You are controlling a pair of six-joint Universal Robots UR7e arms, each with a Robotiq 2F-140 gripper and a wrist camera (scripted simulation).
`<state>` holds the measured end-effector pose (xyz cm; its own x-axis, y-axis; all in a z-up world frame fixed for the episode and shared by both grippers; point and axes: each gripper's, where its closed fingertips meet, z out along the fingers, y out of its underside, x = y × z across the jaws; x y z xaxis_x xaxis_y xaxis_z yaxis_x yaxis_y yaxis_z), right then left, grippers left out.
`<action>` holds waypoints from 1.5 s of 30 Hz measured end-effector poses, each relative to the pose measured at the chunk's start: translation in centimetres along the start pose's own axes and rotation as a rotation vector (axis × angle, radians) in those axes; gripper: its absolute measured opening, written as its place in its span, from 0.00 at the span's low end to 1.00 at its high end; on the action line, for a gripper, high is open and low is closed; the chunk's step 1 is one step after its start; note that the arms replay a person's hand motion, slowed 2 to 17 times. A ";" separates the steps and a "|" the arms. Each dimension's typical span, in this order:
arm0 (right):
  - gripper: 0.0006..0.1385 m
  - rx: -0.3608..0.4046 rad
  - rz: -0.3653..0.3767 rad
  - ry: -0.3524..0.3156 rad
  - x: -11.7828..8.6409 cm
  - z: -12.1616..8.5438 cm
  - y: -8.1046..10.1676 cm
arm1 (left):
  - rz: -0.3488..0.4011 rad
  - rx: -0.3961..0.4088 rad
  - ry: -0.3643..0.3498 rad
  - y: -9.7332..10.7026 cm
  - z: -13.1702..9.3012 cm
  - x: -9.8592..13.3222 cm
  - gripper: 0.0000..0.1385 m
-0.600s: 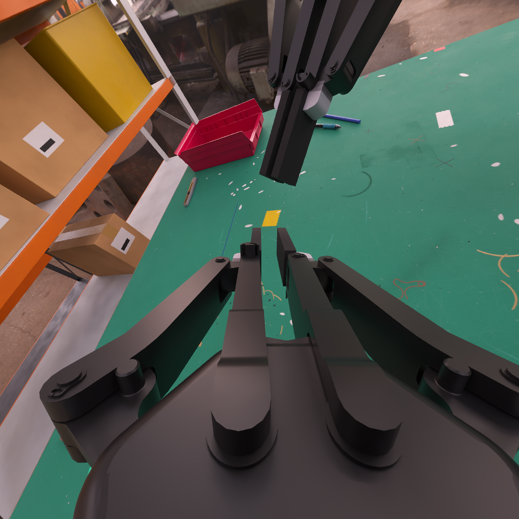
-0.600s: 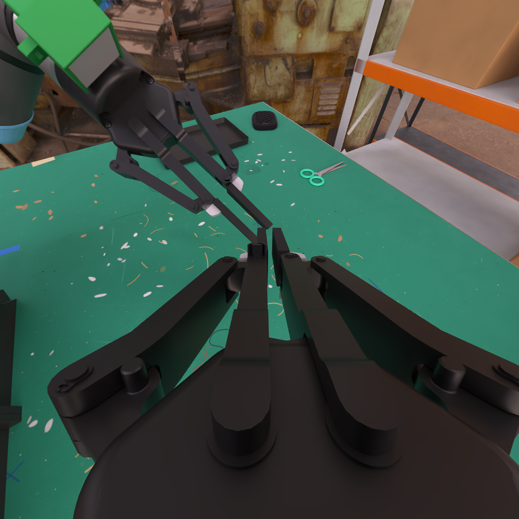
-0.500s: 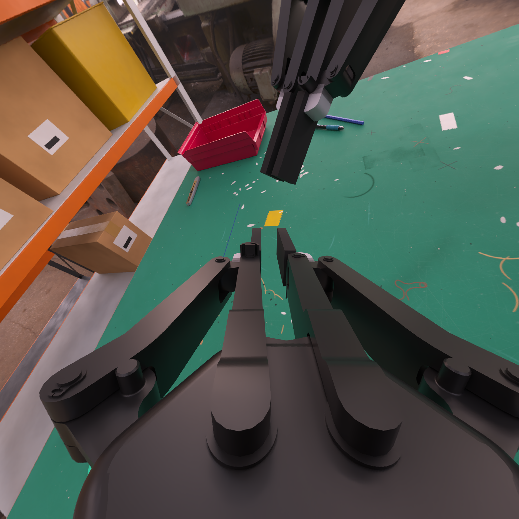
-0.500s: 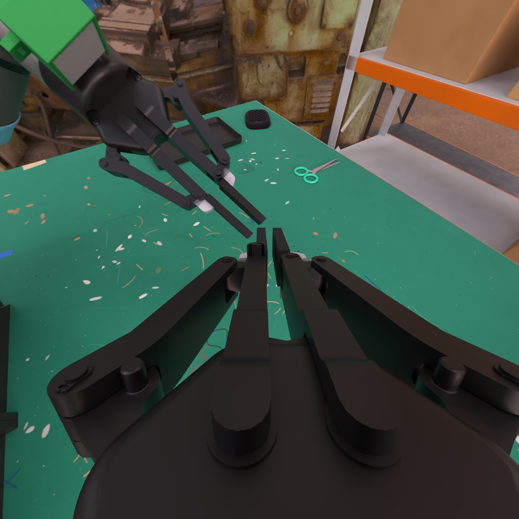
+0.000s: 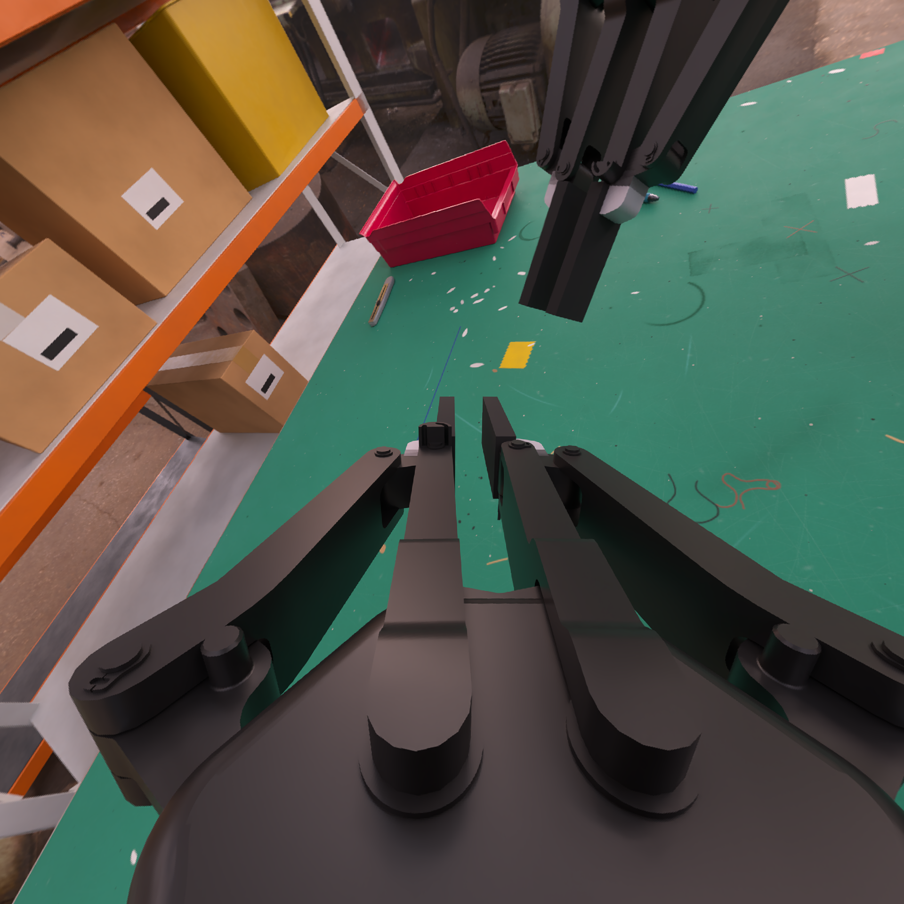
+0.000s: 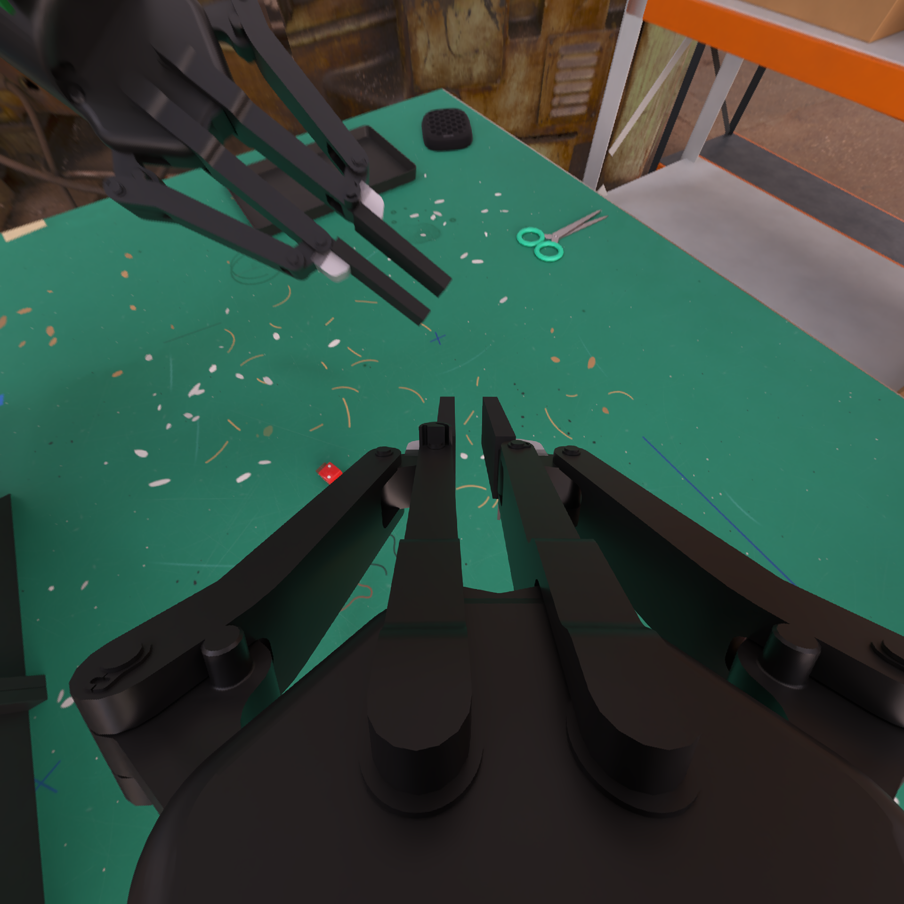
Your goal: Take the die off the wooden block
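A small red die lies on the green table, just left of my right gripper's left linkage. No wooden block is in view. My right gripper is open and empty above the table; it also shows in the left wrist view, hanging point down. My left gripper is open and empty above the table; it also shows in the right wrist view, slanting down from the upper left, far beyond the die.
A red bin, a utility knife and a yellow patch lie ahead of the left gripper. An orange shelf with cardboard boxes runs along the table's left edge. Green scissors, a black tray and a black pad lie at the far end.
The right wrist view has pulled back and the red die has come into sight beside the right gripper. The two grippers stand farther apart. The left stays open; the right has opened wider.
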<state>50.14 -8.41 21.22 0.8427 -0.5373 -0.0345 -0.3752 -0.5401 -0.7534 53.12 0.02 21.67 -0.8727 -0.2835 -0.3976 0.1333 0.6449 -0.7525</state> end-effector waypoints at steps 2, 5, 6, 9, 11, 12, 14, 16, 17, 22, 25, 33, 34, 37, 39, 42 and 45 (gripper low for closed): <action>0.11 -0.023 -0.003 0.008 0.3 0.2 0.5 | -0.006 -0.005 -0.012 0.3 -0.5 -0.4 0.11; 0.11 -0.045 0.005 0.004 0.6 0.6 1.0 | -0.022 0.002 -0.034 0.5 -1.4 -1.3 0.11; 0.11 -0.050 0.010 -0.001 0.8 0.7 1.1 | -0.030 0.006 -0.037 0.6 -1.6 -1.5 0.11; 0.11 -0.062 0.028 -0.022 1.2 1.2 1.4 | -0.060 0.011 -0.042 0.9 -2.3 -2.2 0.11; 0.11 -0.066 0.039 -0.033 1.6 1.5 1.6 | -0.079 0.010 -0.050 1.1 -2.7 -2.8 0.11; 0.11 -0.069 0.046 -0.036 1.8 1.7 1.6 | -0.087 0.010 -0.057 1.3 -2.9 -3.2 0.11; 0.11 -0.081 0.061 -0.040 2.2 2.1 1.9 | -0.107 0.007 -0.075 1.7 -3.4 -3.9 0.11; 0.11 -0.102 0.074 -0.040 2.6 2.6 2.3 | -0.130 0.007 -0.089 2.2 -3.7 -4.6 0.11; 0.11 -0.114 0.080 -0.039 2.8 2.8 2.5 | -0.143 0.009 -0.094 2.4 -3.9 -4.8 0.11; 0.11 -0.179 0.089 -0.025 3.6 3.6 3.8 | -0.210 0.041 -0.084 2.9 -4.3 -5.7 0.11; 0.11 -0.201 0.086 -0.011 3.9 3.9 4.2 | -0.240 0.053 -0.080 3.3 -4.4 -6.2 0.11; 0.11 -0.182 0.100 -0.001 4.5 4.7 3.9 | -0.282 0.065 -0.029 3.9 -3.7 -6.6 0.11; 0.10 -0.172 0.101 -0.006 4.5 4.8 3.7 | -0.285 0.068 -0.021 4.0 -3.6 -6.6 0.11; 0.10 -0.142 0.102 -0.036 4.0 5.1 3.2 | -0.297 0.069 -0.002 4.2 -3.2 -6.5 0.11; 0.10 -0.127 0.098 -0.067 3.4 5.3 2.9 | -0.300 0.061 0.003 4.4 -3.0 -6.5 0.11; 0.10 -0.110 0.077 -0.124 2.2 5.6 2.4 | -0.296 0.046 -0.006 4.7 -2.8 -6.6 0.11; 0.11 -0.092 0.027 -0.187 0.7 5.9 1.9 | -0.284 0.038 -0.030 4.8 -3.0 -6.9 0.11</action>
<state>52.28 -5.95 15.87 0.8859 -0.4269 -0.1815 -0.4246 -0.5886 -0.6880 58.35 7.13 22.36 -0.8634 -0.4702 -0.1826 -0.0969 0.5099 -0.8548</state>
